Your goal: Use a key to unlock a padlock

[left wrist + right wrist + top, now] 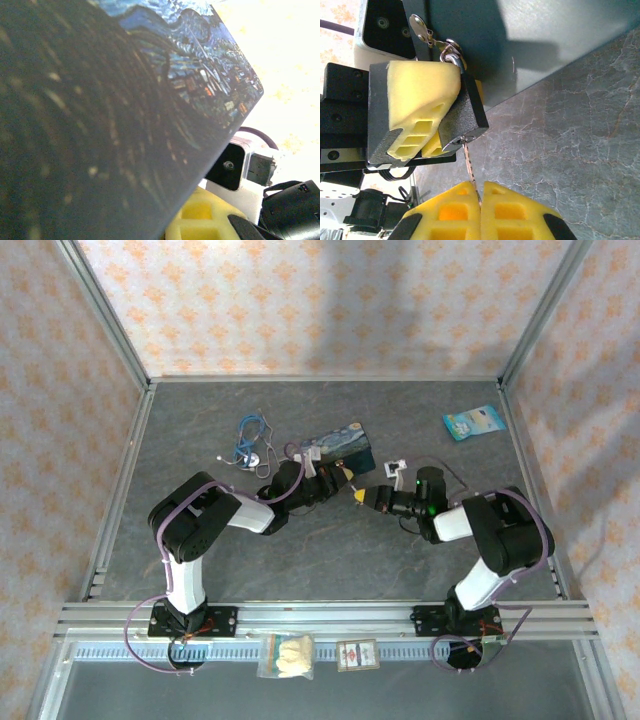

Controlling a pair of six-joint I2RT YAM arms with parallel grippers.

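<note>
Grey, marble-veined tabletop [300, 570] inside a frame of patterned walls, with both arms meeting near its centre beside a painted blue box [340, 443]. Left gripper [338, 476] is clamped on the padlock [465, 112], whose dark body sits between the yellow foam pads [415, 100] with the silver shackle [454, 56] pointing toward the box; a spare key [421, 27] hangs from a ring on the shackle. Right gripper [479, 194] is closed narrowly on the key [470, 167], pinching its bow so that only the thin blade projects. Blade tip meets the base of the padlock at the keyway and appears already entered. Critical relation: the padlock lies directly ahead of the right gripper, slightly left and far of it in the overhead view, and the key's long axis runs straight from the fingertips into the lock body. Judged from this alignment, the next move is a twist about that axis while the left gripper resists; any sideways drift could bend or pull out the blade. Shackle looks seated, so the lock is probably not yet open.
</note>
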